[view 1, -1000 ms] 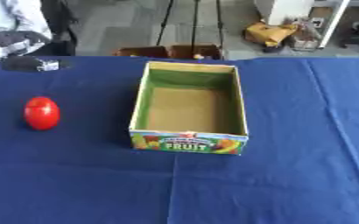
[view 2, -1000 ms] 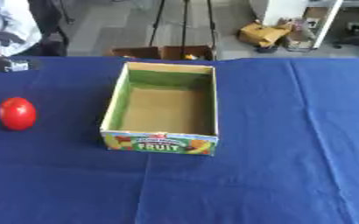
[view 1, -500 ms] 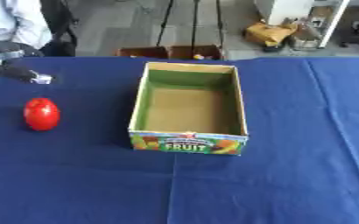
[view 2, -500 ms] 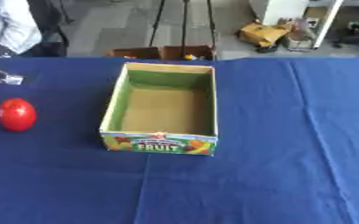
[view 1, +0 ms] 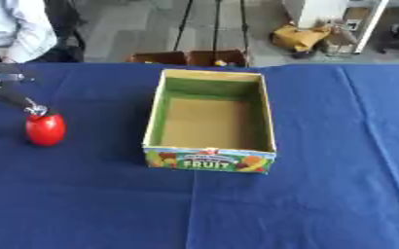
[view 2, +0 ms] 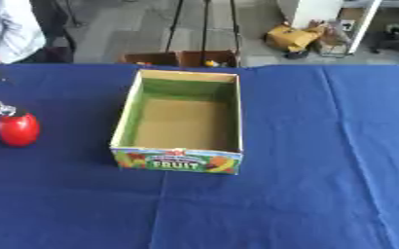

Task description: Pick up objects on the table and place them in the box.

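Centrally, rectangular cardboard box [view 1: 209, 125], round glossy red fruit [view 1: 45, 130], blue cloth [view 1: 322, 194]

Open blue surface [view 1: 322, 194] right of the box [view 1: 209, 121]; left robot hand [view 1: 11, 97] crowds the red object [view 1: 45, 129] from above.

A lab or workshop: tripod legs [view 1: 216, 26], floor boxes [view 1: 298, 37], blue-clothed table [view 1: 322, 194]

The left hand [view 1: 7, 92] is cut off by the edge, its fingers blurred.
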Tool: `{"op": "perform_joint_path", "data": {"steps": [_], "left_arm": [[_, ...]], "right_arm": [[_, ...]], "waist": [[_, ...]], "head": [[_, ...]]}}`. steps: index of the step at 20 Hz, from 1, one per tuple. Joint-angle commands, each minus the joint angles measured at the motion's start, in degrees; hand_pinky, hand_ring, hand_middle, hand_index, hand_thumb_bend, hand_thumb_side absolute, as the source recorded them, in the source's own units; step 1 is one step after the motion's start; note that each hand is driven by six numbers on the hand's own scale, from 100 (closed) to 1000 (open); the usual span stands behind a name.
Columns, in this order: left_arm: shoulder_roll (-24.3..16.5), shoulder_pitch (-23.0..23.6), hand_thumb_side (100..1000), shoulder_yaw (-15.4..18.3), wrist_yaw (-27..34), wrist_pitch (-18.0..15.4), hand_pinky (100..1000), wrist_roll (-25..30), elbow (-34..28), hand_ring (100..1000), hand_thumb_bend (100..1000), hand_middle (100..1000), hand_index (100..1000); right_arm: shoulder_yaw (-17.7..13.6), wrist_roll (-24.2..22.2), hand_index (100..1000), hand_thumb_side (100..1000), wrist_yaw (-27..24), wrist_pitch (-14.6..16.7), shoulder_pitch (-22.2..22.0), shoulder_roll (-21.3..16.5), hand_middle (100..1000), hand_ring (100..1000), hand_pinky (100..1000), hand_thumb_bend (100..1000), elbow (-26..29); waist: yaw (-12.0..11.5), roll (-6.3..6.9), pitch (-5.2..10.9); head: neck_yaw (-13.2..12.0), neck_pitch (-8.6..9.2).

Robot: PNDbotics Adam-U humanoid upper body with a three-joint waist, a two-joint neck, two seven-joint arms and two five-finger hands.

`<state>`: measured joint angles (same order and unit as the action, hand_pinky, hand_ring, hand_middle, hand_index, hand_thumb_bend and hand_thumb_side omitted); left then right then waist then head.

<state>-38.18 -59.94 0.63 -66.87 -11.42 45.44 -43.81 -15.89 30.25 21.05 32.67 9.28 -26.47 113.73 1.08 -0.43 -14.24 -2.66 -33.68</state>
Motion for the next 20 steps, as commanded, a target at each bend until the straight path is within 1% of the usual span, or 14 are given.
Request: {"op": "perform_joint_path", "data": {"steps": [1,5,7,11,16,17,20], "left_arm": [[-1.2,-0.7,748,0.5,0.0,0.0,930,0.9,0.1,993,529,1000,1000],[-1.0,-0.4,769,0.6,0.3,0.0,907,1.1,1.0,971,538,1000,1000],[-0.9,-0.3,765,0.5,0.5,0.0,901,1.0,1.5,968,542,1000,1000],[-0.5,-0.2,751,0.7,0.7,0.1,859,0.9,2.6,928,537,1000,1000],[-0.2,-0.2,755,1.0,1.7,0.5,829,0.7,3.6,904,525,1000,1000],[-0.2,-0.1,738,1.0,2.0,0.6,809,0.6,3.8,892,507,1000,1000],[-0.1,-0.1,692,0.9,2.6,0.8,802,0.6,4.2,886,457,1000,1000]], "right_arm": [[-0.6,0.2,840,1000,-0.2,-0.2,0.4,-1.0,740,788,719,100,0.9],[-0.6,0.3,836,1000,-0.1,-0.6,0.4,-0.9,736,787,720,100,0.9],[-0.6,0.4,836,1000,-0.1,-0.6,0.5,-0.8,735,786,720,100,0.9],[-0.6,0.5,835,1000,-0.1,-0.7,0.5,-0.6,733,786,720,100,0.9],[-0.7,0.6,833,1000,0.0,-1.1,0.6,-0.5,729,785,721,100,0.9],[-0.7,0.7,833,1000,0.0,-1.2,0.6,-0.4,728,785,721,100,0.9],[-0.7,0.8,833,1000,0.0,-1.3,0.7,-0.4,726,785,721,100,0.9]], "waist": [[0.0,0.05,0.7],[0.0,-0.01,0.47],[0.0,-0.03,0.34],[0.2,-0.13,0.06],[0.3,-0.18,-0.26],[0.3,-0.18,-0.35],[0.4,-0.19,-0.55]], "head": [[-0.3,0.63],[-0.4,0.77],[-0.4,0.9],[-0.7,1.14],[-0.9,1.36],[-1.0,1.41],[-1.0,1.44]]}}
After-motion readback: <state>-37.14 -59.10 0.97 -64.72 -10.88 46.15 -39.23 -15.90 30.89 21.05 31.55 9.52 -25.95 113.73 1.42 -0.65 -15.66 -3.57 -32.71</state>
